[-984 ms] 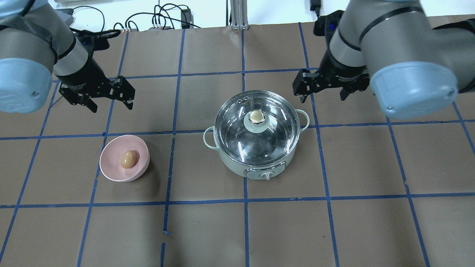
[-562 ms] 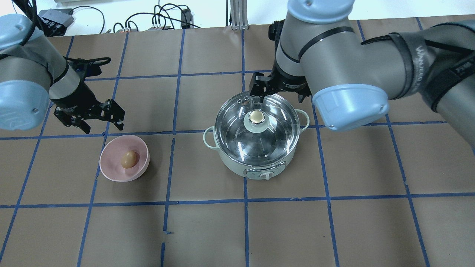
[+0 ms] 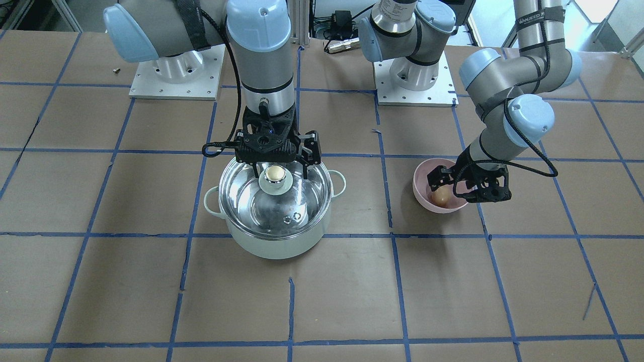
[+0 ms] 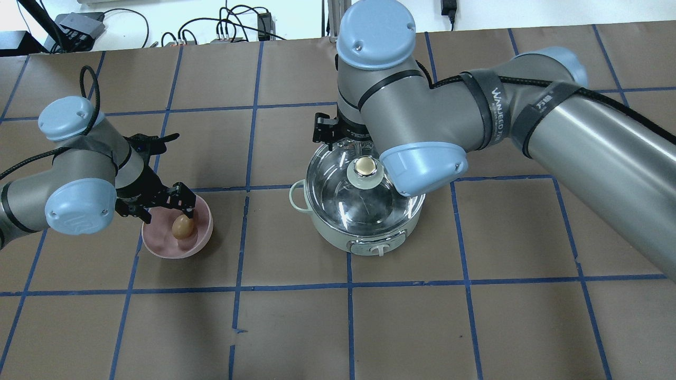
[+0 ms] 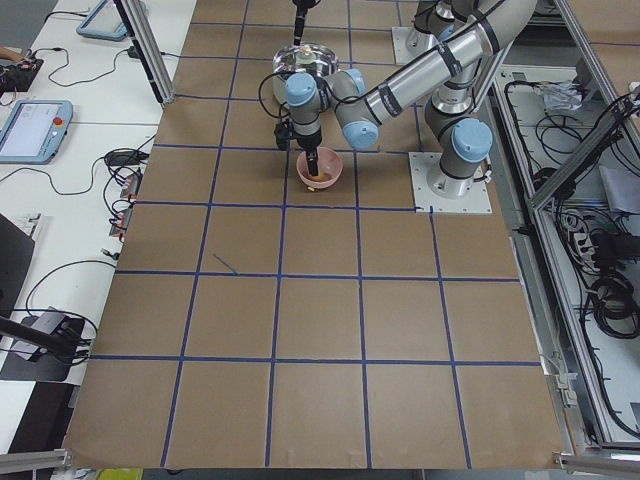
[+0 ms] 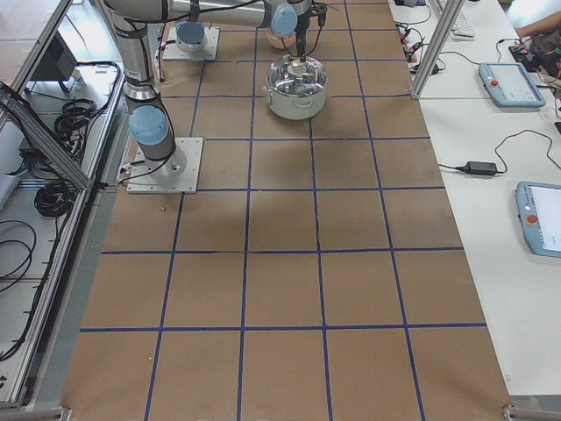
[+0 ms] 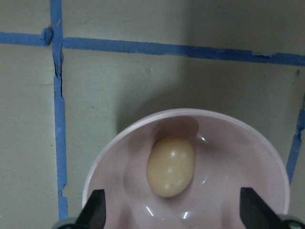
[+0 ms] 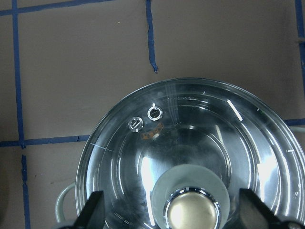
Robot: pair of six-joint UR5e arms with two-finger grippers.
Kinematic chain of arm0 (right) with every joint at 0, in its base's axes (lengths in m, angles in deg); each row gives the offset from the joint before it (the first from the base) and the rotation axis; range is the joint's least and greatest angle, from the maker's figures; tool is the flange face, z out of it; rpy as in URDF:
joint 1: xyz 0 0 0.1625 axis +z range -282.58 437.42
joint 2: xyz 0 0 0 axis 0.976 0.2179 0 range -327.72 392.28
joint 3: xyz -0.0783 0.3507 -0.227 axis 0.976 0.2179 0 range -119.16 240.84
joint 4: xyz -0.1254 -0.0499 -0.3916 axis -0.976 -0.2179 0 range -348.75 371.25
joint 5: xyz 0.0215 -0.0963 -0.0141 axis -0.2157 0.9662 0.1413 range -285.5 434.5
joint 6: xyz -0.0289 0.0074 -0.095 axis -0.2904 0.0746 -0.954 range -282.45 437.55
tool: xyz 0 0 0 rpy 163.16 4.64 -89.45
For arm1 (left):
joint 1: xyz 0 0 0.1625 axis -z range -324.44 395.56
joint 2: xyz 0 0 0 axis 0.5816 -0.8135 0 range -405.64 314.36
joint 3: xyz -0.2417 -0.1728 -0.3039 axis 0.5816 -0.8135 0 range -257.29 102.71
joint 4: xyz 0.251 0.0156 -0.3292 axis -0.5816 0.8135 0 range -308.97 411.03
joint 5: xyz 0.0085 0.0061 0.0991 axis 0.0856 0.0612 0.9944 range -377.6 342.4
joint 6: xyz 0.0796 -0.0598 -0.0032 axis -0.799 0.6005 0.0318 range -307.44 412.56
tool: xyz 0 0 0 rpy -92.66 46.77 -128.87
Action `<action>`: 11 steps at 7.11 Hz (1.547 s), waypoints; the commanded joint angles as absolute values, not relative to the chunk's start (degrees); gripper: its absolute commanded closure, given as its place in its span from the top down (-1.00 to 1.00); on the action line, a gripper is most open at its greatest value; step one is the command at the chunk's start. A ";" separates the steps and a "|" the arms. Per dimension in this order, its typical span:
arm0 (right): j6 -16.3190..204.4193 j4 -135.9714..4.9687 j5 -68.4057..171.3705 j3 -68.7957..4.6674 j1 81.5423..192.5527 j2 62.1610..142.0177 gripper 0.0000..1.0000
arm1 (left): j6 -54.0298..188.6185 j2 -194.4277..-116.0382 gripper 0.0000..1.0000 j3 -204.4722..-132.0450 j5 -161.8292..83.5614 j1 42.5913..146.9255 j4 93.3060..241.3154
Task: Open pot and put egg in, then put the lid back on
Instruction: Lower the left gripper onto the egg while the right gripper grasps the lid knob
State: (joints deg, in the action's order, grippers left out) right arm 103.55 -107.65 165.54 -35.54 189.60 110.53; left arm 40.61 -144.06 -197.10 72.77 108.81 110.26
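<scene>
The pale mint-green pot (image 4: 338, 240) (image 3: 274, 246) stands mid-table with the glass lid (image 4: 338, 195) (image 3: 292, 201) on it. My right gripper (image 3: 280, 170) (image 8: 174, 212) is open, its fingers either side of the lid's cream-topped knob (image 4: 365, 167) (image 8: 190, 212), apart from it. The egg (image 4: 182, 228) (image 3: 440, 196) (image 7: 170, 165) lies in a pink bowl (image 4: 158, 247) (image 7: 112, 160). My left gripper (image 4: 165, 207) (image 3: 467, 191) (image 7: 172, 212) is open just above the bowl, its fingertips (image 7: 95, 210) straddling the egg without touching it.
The pot has a front dial (image 4: 377, 249) and two loop handles (image 4: 297, 196). Cables (image 4: 227, 26) lie along the far table edge. The arms' base plates (image 3: 171, 70) are bolted behind the pot. My right arm's elbow (image 4: 422, 161) covers part of the lid from overhead.
My right gripper has swung left from behind the pot's right side to over the lid knob. My left gripper has come down and forward to the pink bowl. Pot, lid and egg are unmoved.
</scene>
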 commanded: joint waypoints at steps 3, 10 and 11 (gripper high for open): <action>102.68 -108.64 168.81 -39.17 190.00 110.07 0.89 | 40.70 -145.04 0.96 -197.17 72.84 109.65 110.09; 101.28 -111.19 168.28 -38.65 190.00 108.92 -0.05 | 40.79 -147.50 0.92 -197.26 72.93 109.74 110.09; 101.11 -110.93 168.54 -38.13 190.00 109.27 -0.20 | 40.79 -147.94 0.92 -197.26 73.01 109.74 110.09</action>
State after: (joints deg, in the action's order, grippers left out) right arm 101.39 -111.01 168.31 -38.54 190.04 109.09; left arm 40.78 -147.40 -197.25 72.95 109.74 110.09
